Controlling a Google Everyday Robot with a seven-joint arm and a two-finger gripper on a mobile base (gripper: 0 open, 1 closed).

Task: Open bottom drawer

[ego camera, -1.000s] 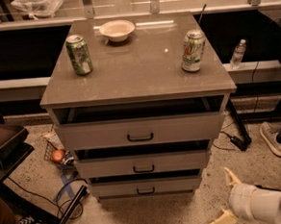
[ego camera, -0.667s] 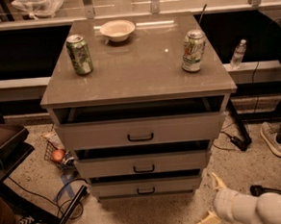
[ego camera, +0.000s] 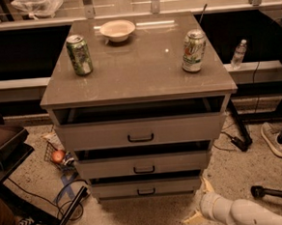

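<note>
The bottom drawer [ego camera: 146, 187] is the lowest, shallowest front of the grey-beige cabinet, with a small black bar handle [ego camera: 146, 192]. It stands slightly out, with a dark gap above it. The middle drawer [ego camera: 143, 164] and the tall top drawer [ego camera: 140, 132] also stand slightly out. My gripper [ego camera: 198, 203] is low at the bottom right, beside the cabinet's lower right corner, just right of the bottom drawer. Its two cream fingers are spread apart and hold nothing. One fingertip [ego camera: 206, 184] is close to the drawer's right end.
On the cabinet top [ego camera: 138, 71] stand two cans [ego camera: 79, 55] [ego camera: 194, 50] and a bowl [ego camera: 118, 30]. Cables and a small basket [ego camera: 57, 156] lie on the floor at the left. A dark chair [ego camera: 3, 143] is at the left, a shoe [ego camera: 274, 140] and a black stand [ego camera: 275, 192] at the right.
My gripper and arm have moved down and to the left, from the bottom right corner toward the cabinet's lower right corner. The drawers have not moved.
</note>
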